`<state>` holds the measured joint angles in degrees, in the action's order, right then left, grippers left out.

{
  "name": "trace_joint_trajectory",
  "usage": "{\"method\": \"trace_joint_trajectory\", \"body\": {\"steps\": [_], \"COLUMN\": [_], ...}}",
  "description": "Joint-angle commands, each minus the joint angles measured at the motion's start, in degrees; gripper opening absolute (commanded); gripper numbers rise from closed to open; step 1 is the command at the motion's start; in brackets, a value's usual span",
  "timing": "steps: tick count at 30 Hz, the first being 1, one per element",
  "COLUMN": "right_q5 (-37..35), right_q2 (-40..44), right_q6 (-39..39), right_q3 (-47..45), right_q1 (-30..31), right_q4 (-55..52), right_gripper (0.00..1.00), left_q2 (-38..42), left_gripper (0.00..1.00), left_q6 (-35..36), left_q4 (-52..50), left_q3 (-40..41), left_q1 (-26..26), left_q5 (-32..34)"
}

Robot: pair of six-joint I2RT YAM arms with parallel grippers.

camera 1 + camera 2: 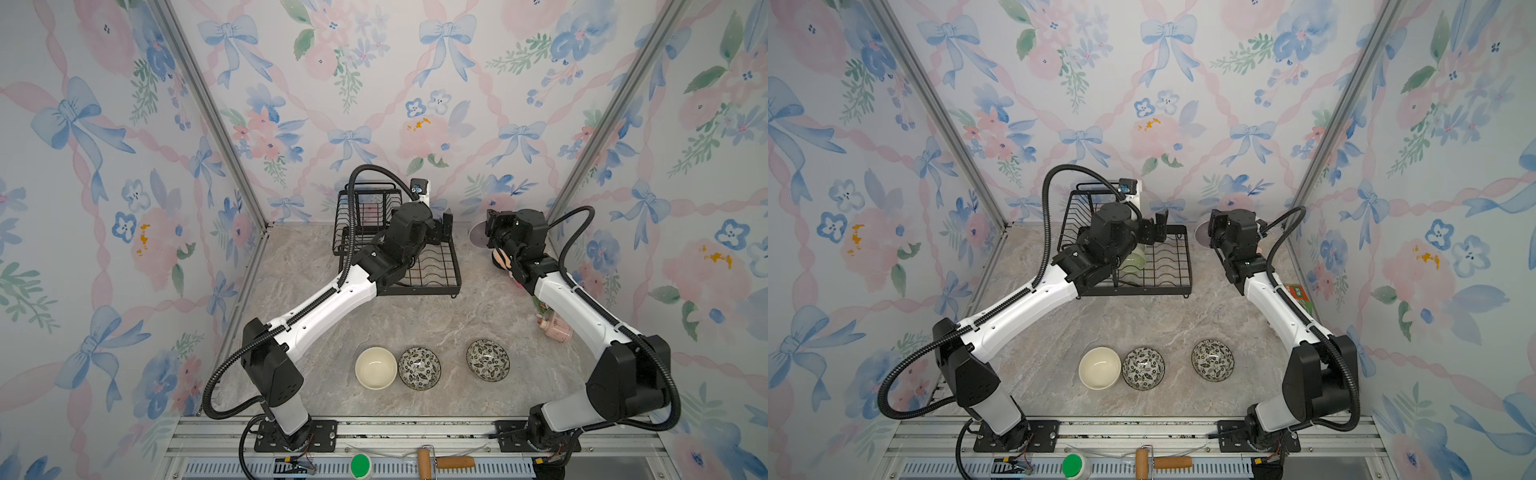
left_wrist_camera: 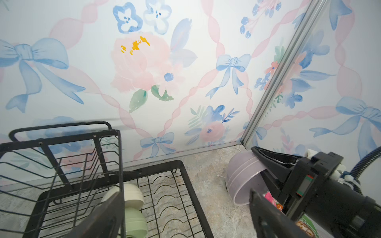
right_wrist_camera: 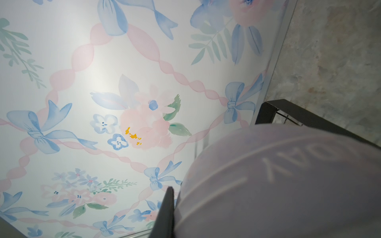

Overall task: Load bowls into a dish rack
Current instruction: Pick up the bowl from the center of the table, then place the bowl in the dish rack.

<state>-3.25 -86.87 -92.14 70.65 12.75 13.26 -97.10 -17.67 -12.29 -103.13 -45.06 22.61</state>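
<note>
My left gripper (image 1: 441,227) hangs open and empty over the black wire dish rack (image 1: 454,266), its jaws wide apart above the base tray (image 2: 186,172). In the tray's slots stand a cream bowl (image 2: 132,195) and a pale green bowl (image 2: 137,224). Right of the rack, my right gripper (image 1: 490,230) is shut on the rim of the lavender bowl (image 2: 241,179), which is tipped on its side. That bowl (image 3: 278,185) fills the right wrist view beside one finger (image 3: 165,216). Near the front lie a cream bowl (image 1: 376,368) and two leaf-patterned bowls (image 1: 419,368) (image 1: 488,360).
Along the right wall sit a pink toy (image 1: 555,330) and a green packet (image 1: 1298,295). On the front rail lie a green tape roll (image 1: 360,465) and a wooden roller (image 1: 446,462).
</note>
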Motion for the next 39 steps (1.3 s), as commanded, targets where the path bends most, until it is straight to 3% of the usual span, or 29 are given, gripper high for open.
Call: {"method": "trace_joint_trajectory", "body": {"steps": [1,5,8,12,15,19,22,26,33,39], "right_q5": [10.4,14.1,14.5,13.5,13.9,11.8,11.3,9.6,7.2,4.8], "right_q2": [-1.0,-4.3,-6.6,-10.9,-14.7,-20.2,-23.4,-27.7,-36.8,-41.5], "right_q6": [6.8,11.2,14.1,18.0,20.7,21.5,22.1,22.9,19.9,20.9], "right_q3": [0.5,1.6,1.6,2.2,3.4,4.3,5.9,7.2,10.7,12.5], "right_q1": [-0.7,0.5,1.6,3.1,4.3,6.1,7.1,7.7,8.9,9.9], "right_q4": [15.7,21.8,26.6,30.6,35.6,40.2,41.2,43.9,50.6,54.9], "right_gripper": [0.00,0.00,0.00,0.00,0.00,0.00,0.00,0.00,0.00,0.00], "left_q2": [-0.1,0.6,2.0,1.0,1.3,5.2,6.4,6.4,6.0,3.9], "left_gripper": [0.98,0.98,0.98,0.98,0.98,0.98,0.98,0.98,0.98,0.98], "left_q6": [-0.5,-5.2,-8.4,-10.7,-12.2,-21.4,-29.2,-33.7,-33.6,-33.4], "left_q4": [-17.0,-27.3,-28.1,-25.9,-18.8,2.2,14.8,24.5,26.2,26.4], "left_q3": [-7.8,-14.6,-13.3,-9.7,-3.6,14.1,25.3,34.9,43.2,43.9], "left_q1": [4.6,16.5,26.9,37.0,42.0,48.2,51.8,53.2,53.4,53.5], "left_q5": [-5.6,-17.1,-27.5,-38.9,-46.2,-56.2,-62.0,-66.3,-68.7,-70.8]}}
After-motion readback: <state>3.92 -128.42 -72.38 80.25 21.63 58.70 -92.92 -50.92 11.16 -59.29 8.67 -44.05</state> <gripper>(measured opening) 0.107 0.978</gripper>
